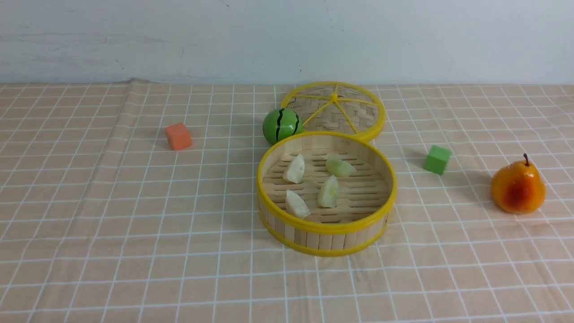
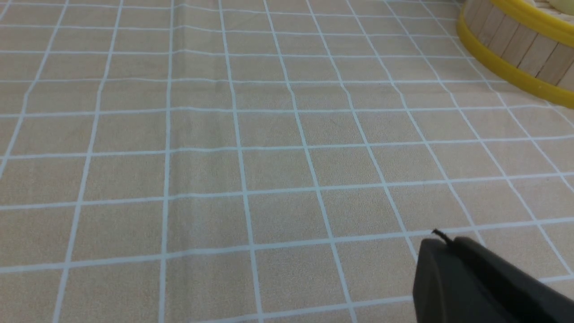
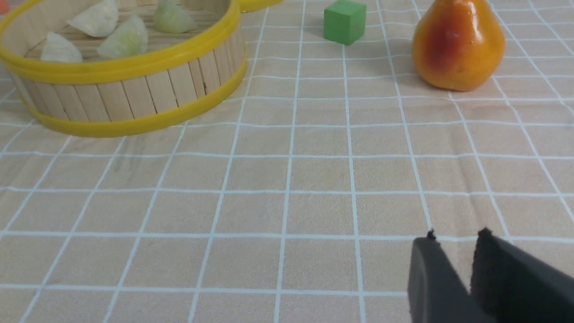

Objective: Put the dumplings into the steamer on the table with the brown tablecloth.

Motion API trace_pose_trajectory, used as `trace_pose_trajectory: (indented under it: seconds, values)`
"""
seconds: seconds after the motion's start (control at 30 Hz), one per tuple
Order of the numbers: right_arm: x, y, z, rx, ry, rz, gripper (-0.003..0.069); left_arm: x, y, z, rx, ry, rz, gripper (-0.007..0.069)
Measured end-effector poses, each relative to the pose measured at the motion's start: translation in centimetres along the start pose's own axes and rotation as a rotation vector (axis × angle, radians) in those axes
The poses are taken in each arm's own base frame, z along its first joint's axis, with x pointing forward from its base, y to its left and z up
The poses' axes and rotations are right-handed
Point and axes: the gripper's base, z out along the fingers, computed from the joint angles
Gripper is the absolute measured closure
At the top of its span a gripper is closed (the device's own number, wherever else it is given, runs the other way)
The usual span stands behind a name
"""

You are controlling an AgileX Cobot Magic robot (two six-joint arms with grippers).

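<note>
The steamer (image 1: 325, 226) stands in the middle of the brown tablecloth (image 1: 134, 224) that covers the table. Several dumplings lie on its slatted floor: two white ones (image 1: 294, 169) (image 1: 296, 204) and two pale green ones (image 1: 340, 167) (image 1: 328, 192). Neither arm shows in the front view. In the left wrist view my left gripper (image 2: 444, 242) is shut and empty over bare cloth, with the steamer (image 2: 515, 49) off at the frame's corner. My right gripper (image 3: 455, 235) hangs over the cloth with its jaws slightly apart and nothing between them, well away from the steamer (image 3: 134, 89).
The woven lid (image 1: 345, 112) lies flat behind the steamer, with a green striped ball (image 1: 281, 125) next to it. An orange cube (image 1: 178, 136) sits to the left. A green cube (image 1: 437, 159) and a pear (image 1: 518, 186) sit to the right.
</note>
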Motion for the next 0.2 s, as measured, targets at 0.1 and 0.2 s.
trace_pose_trajectory:
  seconds: [0.1, 0.2]
  values:
    - [0.0, 0.0, 0.0, 0.0, 0.0, 0.0, 0.0502, 0.0, 0.0, 0.0, 0.0, 0.0, 0.0, 0.0623]
    - [0.0, 0.0, 0.0, 0.0, 0.0, 0.0, 0.0497, -0.02, 0.0, -0.01, 0.0, -0.001, 0.0, 0.062]
